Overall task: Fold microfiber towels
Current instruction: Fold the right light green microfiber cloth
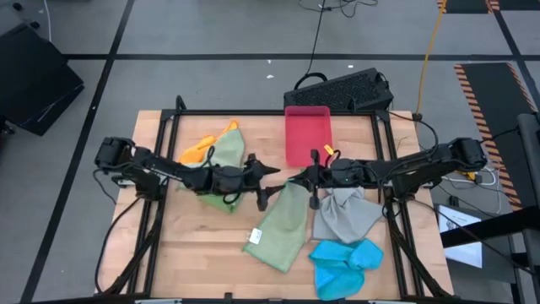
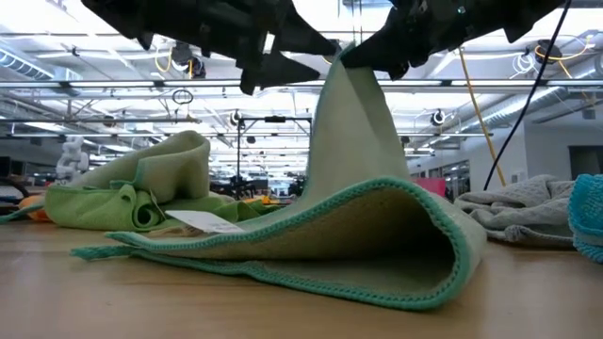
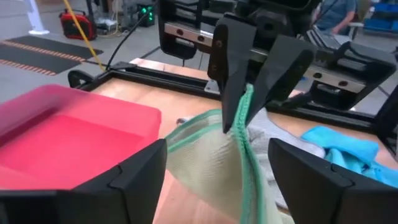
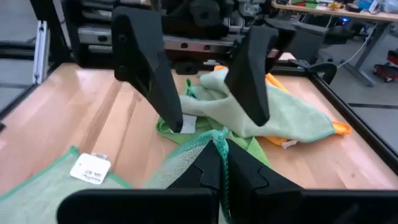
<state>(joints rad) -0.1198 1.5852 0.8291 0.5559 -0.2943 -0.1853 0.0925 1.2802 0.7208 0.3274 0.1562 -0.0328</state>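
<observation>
A pale sage green microfiber towel (image 1: 283,224) with a teal stitched edge lies near the table's middle, one corner raised. My right gripper (image 1: 302,180), reaching in from the right, is shut on that corner. My left gripper (image 1: 272,184) faces it from the left, open; its fingers (image 3: 140,180) stand apart on either side of the raised cloth, touching nothing. The towel's lower part (image 2: 311,254) rests doubled over on the wood, with a white label (image 1: 255,236) at its near left end. My right gripper pinches the sage towel's raised corner (image 3: 239,115) between its two fingers, at their free ends. The fingers come about level from the table's right. The cloth hangs from the corner in a slanting sheet, its lower part on the table. One layer or several, I cannot tell.
A heap of orange, bright green and sage towels (image 1: 221,156) lies at the far left. A grey towel (image 1: 346,215) and a bright blue one (image 1: 344,263) lie at the near right. The pink-red tray (image 1: 308,133) stands at the far middle. A black case (image 1: 342,89) lies beyond the table.
</observation>
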